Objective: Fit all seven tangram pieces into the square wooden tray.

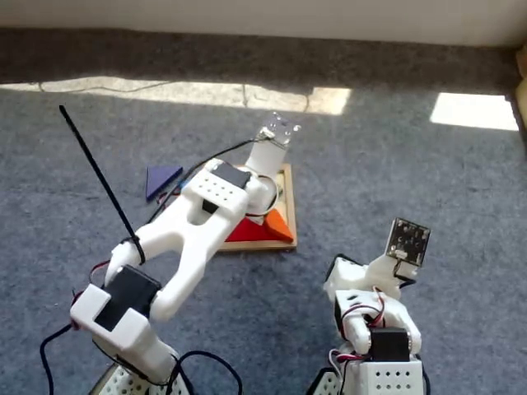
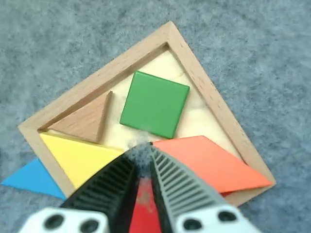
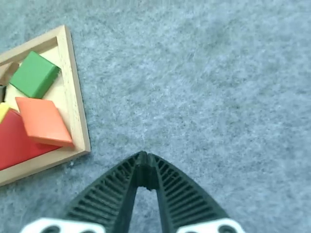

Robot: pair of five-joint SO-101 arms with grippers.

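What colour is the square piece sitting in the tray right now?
Green. The square piece shows best in the left wrist view.

Sunlight is falling in bright patches (image 1: 469, 111) across the far side of the grey carpet (image 1: 395, 181), washing them out almost to white, while the nearer part is lying in soft, even daylight. The left arm (image 1: 189, 239) is casting only a faint, diffuse shadow beside the wooden tray (image 1: 290, 206).
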